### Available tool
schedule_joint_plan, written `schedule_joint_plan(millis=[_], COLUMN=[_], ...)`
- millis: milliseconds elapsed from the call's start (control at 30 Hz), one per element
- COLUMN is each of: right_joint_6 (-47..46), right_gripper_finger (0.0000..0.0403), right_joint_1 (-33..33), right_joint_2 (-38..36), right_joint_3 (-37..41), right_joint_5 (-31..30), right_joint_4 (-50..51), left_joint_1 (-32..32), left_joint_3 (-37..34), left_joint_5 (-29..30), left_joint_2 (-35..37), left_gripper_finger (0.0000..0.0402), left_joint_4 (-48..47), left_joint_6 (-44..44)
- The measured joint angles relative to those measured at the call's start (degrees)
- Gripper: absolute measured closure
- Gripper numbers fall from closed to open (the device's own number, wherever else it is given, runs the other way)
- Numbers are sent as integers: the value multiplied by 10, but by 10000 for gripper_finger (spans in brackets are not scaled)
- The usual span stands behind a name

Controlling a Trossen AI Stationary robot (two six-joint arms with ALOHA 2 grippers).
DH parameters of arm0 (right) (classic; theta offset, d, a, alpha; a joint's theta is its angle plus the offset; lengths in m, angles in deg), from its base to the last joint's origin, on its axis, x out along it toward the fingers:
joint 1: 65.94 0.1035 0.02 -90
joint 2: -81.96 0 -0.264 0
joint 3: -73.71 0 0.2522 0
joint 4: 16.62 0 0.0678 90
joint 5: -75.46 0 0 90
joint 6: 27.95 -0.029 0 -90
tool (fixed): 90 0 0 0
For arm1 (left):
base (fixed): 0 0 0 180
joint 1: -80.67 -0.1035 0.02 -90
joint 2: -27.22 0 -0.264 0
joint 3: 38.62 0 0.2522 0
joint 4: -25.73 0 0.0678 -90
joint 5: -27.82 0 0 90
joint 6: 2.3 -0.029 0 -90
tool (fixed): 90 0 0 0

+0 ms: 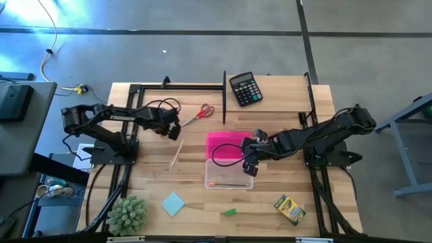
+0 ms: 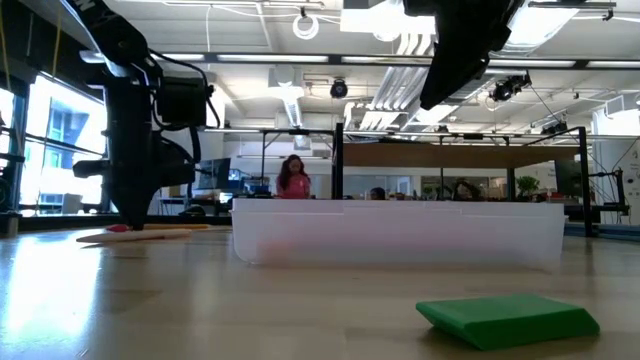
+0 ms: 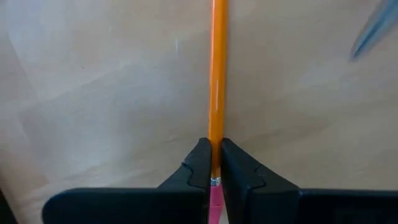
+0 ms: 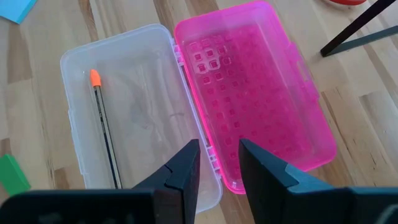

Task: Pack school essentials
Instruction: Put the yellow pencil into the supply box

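A: Where is the left claw (image 3: pixel 211 163)?

B: It is down at the bench (image 1: pixel 283 115), on the left half, near the red-handled scissors (image 1: pixel 198 115). Its fingers are clenched on an orange pencil (image 3: pixel 217 81), gripping it near the pink eraser end, and the pencil runs straight out ahead of the fingers along the wood.

A: And the right claw (image 4: pixel 219 163)?

B: It hangs above the open pencil case, over the hinge between the clear tray (image 4: pixel 134 81) and the pink lid (image 4: pixel 261 93). Its fingers stand apart and grasp nothing.

A: What lies in the case?

B: A thin dark pencil with an orange cap (image 4: pixel 104 127) lies along the floor of the clear tray. The pink lid lies flat, opened away from the tray, toward the black calculator (image 1: pixel 245 88).

A: The other essentials?

B: A pale wooden stick (image 1: pixel 177 154) lies on the bench between the left arm and the case. The light blue square notepad (image 1: pixel 173 203) sits near the front edge, just beside the fuzzy green plant (image 1: pixel 128 213). The green eraser (image 1: pixel 229 212) lies in front of the case, and the yellow-green crayon box (image 1: pixel 289 208) is off to the front right, well apart from the tray.
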Motion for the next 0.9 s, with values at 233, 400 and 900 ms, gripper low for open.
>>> schedule_joint_plan(millis=[233,400,900], right_joint_6=[-11,-18,-41], right_gripper_finger=[299,299,299], right_joint_1=[0,0,-10], right_joint_2=[0,0,0], right_joint_3=[0,-5,-116], right_joint_5=[0,0,-50], right_joint_4=[1,12,132], left_joint_1=[10,31,145], left_joint_3=[1,4,106], left_joint_5=[-12,-19,-18], left_joint_2=[21,31,33], left_gripper_finger=[394,394,394], left_joint_4=[13,27,25], left_joint_6=[-26,-40,-75])
